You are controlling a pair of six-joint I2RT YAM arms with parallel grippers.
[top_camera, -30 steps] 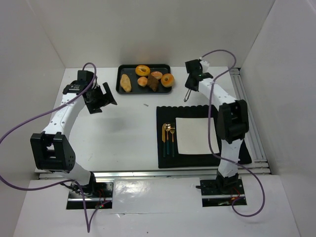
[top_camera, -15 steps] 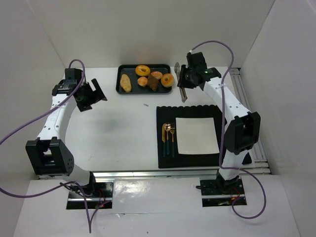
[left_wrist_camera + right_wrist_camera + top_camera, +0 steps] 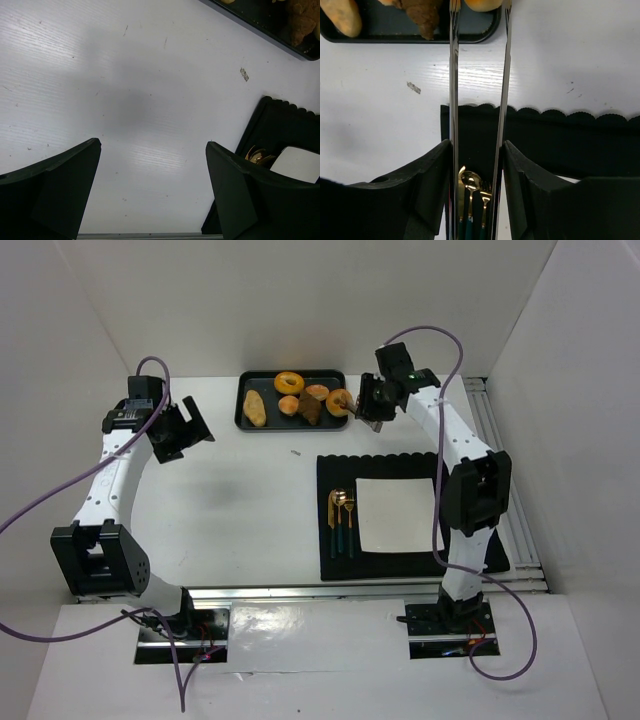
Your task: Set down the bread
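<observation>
Directly under the right pincer (image 3: 477,145) lies a black mat (image 3: 560,135) carrying a gold spoon (image 3: 470,181) and fork (image 3: 485,191). A small scrap (image 3: 413,87) sits on the white table (image 3: 570,60) ahead, between mat and tray. The pincer clamps metal tongs (image 3: 453,75), their arms slightly apart. The tips reach over the near rim of the black tray (image 3: 385,27). The bread (image 3: 482,4), a round orange roll, lies in the tray at the tong tips, beside a dark brown piece (image 3: 422,15). Bare table spreads on the side away from the scrap. The left pincer (image 3: 152,145) gapes wide, holding nothing.
</observation>
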